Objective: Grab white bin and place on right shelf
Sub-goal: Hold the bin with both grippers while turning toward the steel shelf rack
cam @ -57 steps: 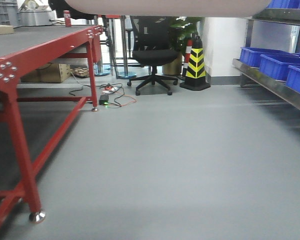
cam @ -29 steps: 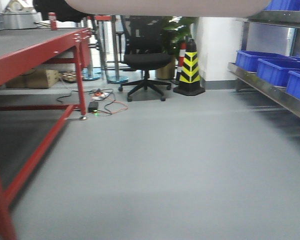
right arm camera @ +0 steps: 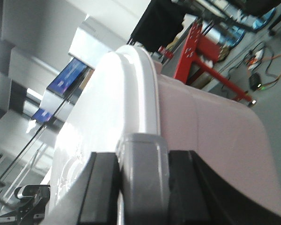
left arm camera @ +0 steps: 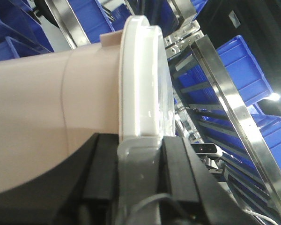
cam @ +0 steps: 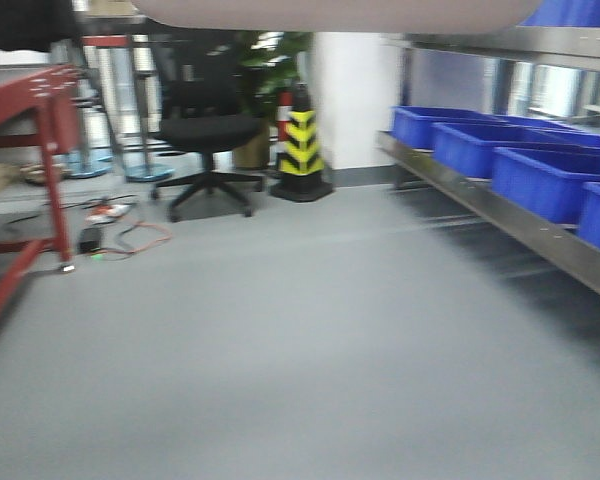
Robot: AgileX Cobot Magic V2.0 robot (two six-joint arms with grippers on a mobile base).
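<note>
Two-armed carry: holds white bin [cam: 330,12] aloft, underside along the front view's top edge, above grey floor [cam: 280,350]. Clamps left fingers [left arm camera: 138,164] over the lid rim at one end, right fingers [right arm camera: 141,159] over the rim at the other. Shows shelf [cam: 500,215] at right, stocked with blue bins [cam: 540,180]; red rack [cam: 40,110] at left; black chair [cam: 205,130] and striped cone [cam: 302,150] beyond.

Workshop-storeroom — steel rack [cam: 460,195] of blue bins [cam: 540,180], red-framed bench [cam: 52,170], striped cone [cam: 302,140].
</note>
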